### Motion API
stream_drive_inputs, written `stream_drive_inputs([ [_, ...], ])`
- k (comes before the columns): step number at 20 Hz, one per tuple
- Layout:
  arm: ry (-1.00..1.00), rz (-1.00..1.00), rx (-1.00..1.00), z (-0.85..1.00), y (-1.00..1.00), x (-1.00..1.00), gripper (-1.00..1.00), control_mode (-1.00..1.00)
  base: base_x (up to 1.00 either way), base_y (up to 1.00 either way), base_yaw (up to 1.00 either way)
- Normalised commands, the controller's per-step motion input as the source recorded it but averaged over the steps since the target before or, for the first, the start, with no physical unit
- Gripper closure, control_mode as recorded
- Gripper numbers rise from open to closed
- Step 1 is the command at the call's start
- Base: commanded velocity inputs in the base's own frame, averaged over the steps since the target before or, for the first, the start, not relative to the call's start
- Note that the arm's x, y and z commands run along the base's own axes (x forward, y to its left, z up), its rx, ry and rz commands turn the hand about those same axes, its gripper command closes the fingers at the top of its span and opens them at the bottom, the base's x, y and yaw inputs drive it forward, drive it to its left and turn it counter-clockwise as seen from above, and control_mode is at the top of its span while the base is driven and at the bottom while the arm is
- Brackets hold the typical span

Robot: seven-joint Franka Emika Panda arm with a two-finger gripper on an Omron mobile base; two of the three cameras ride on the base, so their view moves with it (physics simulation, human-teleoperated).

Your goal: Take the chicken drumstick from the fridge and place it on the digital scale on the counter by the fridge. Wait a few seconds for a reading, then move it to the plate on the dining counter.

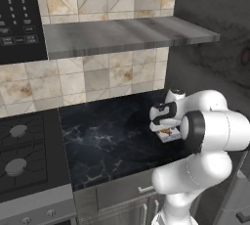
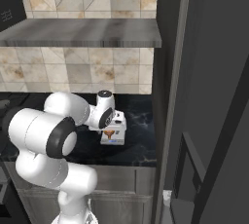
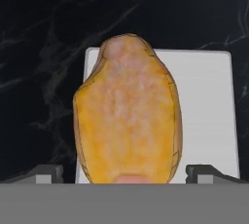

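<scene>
The golden-brown chicken drumstick (image 3: 127, 121) lies on the pale digital scale (image 3: 204, 106), covering its left half. The scale sits on the black marble counter (image 1: 107, 141) near its right end, beside the dark fridge (image 2: 209, 96). My gripper (image 3: 127, 173) hangs straight above the drumstick, open. Its two fingertips (image 3: 46, 172) stand wide on either side of the meat with a small gap to it. From the base views the hand (image 1: 163, 119) hides most of the drumstick (image 1: 169, 132) and scale (image 2: 113, 140). The plate and the dining counter are out of view.
A stove (image 1: 19, 155) with burners adjoins the counter on the left, under a black microwave (image 1: 19, 13). A grey shelf (image 1: 122, 33) juts out above the tiled backsplash. The fridge's open door (image 2: 214, 169) stands close at the right.
</scene>
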Motion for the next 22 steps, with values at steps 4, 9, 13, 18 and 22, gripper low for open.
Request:
stream_drive_inputs([
  [4, 0.0, 0.0, 0.0, -0.13, 0.0, 0.01, -1.0, -1.0, 0.0, 0.0, 0.0],
  [9, 0.0, 0.0, 0.0, -0.06, 0.0, 0.07, -1.0, -1.0, 0.0, 0.0, 0.0],
  [13, 0.0, 0.0, 0.0, 0.0, -0.01, 0.0, -1.0, -1.0, 0.0, 0.0, 0.0],
  [18, 0.0, 0.0, 0.0, 0.0, 0.0, 0.0, 1.0, -1.0, 0.0, 0.0, 0.0],
  [22, 0.0, 0.0, 0.0, 0.0, 0.0, 0.0, 1.0, -1.0, 0.0, 0.0, 0.0],
])
